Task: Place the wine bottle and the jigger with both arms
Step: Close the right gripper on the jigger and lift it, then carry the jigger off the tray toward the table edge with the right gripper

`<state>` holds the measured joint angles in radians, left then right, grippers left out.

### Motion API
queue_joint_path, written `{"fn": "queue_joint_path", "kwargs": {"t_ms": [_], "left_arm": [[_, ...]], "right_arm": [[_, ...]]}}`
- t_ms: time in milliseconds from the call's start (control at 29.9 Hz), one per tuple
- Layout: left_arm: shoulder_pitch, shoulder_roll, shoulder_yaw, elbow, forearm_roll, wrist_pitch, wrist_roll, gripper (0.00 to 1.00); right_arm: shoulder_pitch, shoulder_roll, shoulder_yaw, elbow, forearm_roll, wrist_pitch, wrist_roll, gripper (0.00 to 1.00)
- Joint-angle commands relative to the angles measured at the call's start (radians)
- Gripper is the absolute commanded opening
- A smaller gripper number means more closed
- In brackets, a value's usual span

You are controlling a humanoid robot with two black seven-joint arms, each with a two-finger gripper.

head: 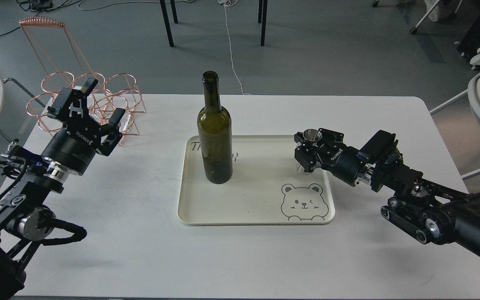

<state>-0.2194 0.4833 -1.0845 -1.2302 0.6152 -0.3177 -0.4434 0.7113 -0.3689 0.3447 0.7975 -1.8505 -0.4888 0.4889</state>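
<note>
The dark green wine bottle (215, 137) stands upright on the left part of the cream tray (248, 208). The silver jigger (311, 136) is at the tray's right edge, between the fingers of my right gripper (307, 151), which is shut on it and holds it upright; only its top cup shows clearly. My left gripper (90, 106) is open and empty at the far left of the table, well away from the bottle, just in front of the copper wire rack.
A copper wire rack (94, 98) stands at the table's back left corner. The tray has a bear drawing (305, 202) at its front right. The white table (140, 250) is ringed by chairs and floor cables.
</note>
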Motion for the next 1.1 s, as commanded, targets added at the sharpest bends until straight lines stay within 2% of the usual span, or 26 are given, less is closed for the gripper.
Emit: {"fn": "queue_joint_path", "kwargs": {"t_ms": [0,167,301,635,836,970,1070], "left_arm": [[-0.001,0.001,0.0,0.0,-0.002,0.0,0.0,0.98],[-0.005,0.005,0.0,0.0,-0.002,0.0,0.002,0.98],[-0.008,0.001,0.0,-0.002,0.0,0.0,0.002,0.98],[-0.011,0.001,0.0,-0.002,-0.002,0.0,0.002,0.98],[-0.011,-0.002,0.0,-0.002,-0.002,0.0,0.002,0.98],[-0.011,0.0,0.0,-0.005,-0.002,-0.001,0.002,0.98],[-0.011,0.001,0.0,-0.015,-0.002,0.0,0.002,0.98]], "right_arm": [[-0.012,-0.079,0.057,0.045,0.054,0.0,0.0,0.13],[-0.048,-0.202,0.062,0.04,0.149,0.0,0.0,0.13],[-0.09,-0.245,0.059,0.023,0.163,0.0,0.0,0.13],[-0.128,-0.228,0.057,-0.106,0.165,0.0,0.0,0.15],[-0.127,-0.156,0.056,-0.188,0.166,0.0,0.0,0.17],[-0.125,-0.136,0.057,-0.207,0.166,0.0,0.0,0.34],[-0.127,-0.133,0.057,-0.207,0.166,0.0,0.0,0.37]]}}
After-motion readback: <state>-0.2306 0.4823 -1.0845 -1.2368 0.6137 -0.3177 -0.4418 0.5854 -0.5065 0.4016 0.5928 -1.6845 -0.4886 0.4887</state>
